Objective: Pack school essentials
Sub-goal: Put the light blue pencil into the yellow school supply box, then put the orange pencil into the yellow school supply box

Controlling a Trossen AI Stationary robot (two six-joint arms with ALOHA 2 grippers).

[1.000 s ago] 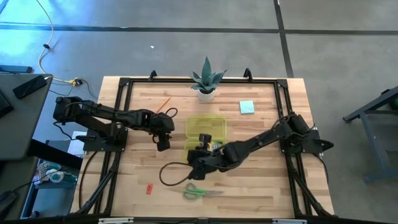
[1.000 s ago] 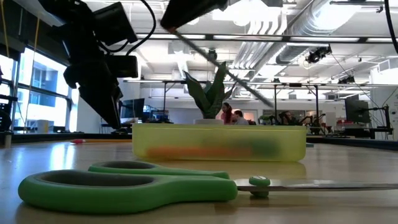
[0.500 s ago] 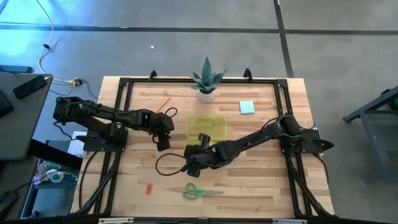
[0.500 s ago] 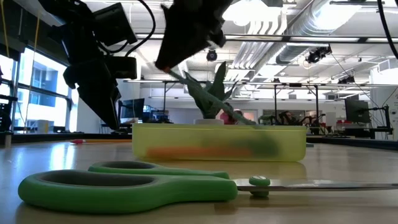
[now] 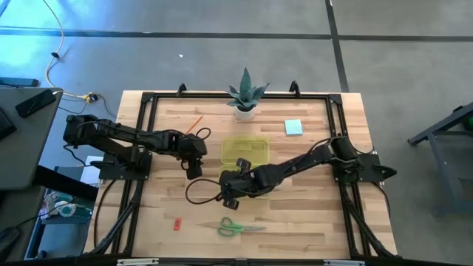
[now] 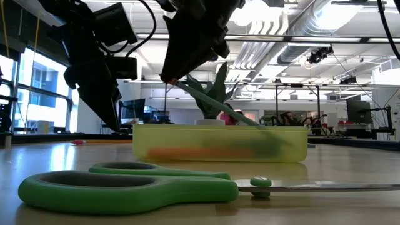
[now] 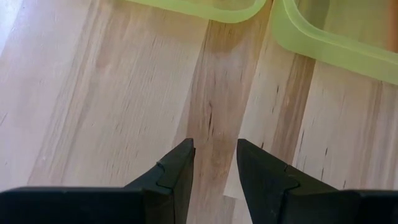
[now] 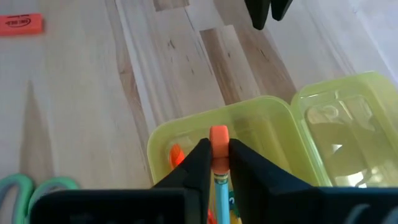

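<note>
My right gripper (image 5: 232, 186) (image 8: 218, 155) is shut on a green pencil (image 6: 215, 103) with an orange end (image 8: 219, 134), above the near half of the open yellow-green case (image 5: 242, 164) (image 8: 261, 124). An orange piece (image 8: 175, 154) lies in that half. My left gripper (image 5: 194, 170) (image 7: 215, 163) hangs open and empty left of the case. On the table lie green-handled scissors (image 5: 235, 227) (image 6: 125, 187), a red eraser (image 5: 177, 223) (image 8: 18, 23), an orange pencil (image 5: 194, 123) and a light-blue notepad (image 5: 293, 127). My right gripper pinches the pencil's orange end between its two fingers. The fingers come from above, slanting down. The pencil slants down toward the table's right, and its lower part (image 6: 269, 131) shows behind the case's wall.
A spiky potted plant (image 5: 244, 100) stands at the far edge behind the case. A black frame (image 5: 148, 103) runs round the table top. A black cable (image 5: 199, 196) loops in the air beside my right gripper. Bare wood lies at the near right.
My right gripper has come down and a little toward the table's left over the case, still shut on the pencil. The pencil, earlier slanting high above the case, has sunk so that its lower part is behind the case's wall.
</note>
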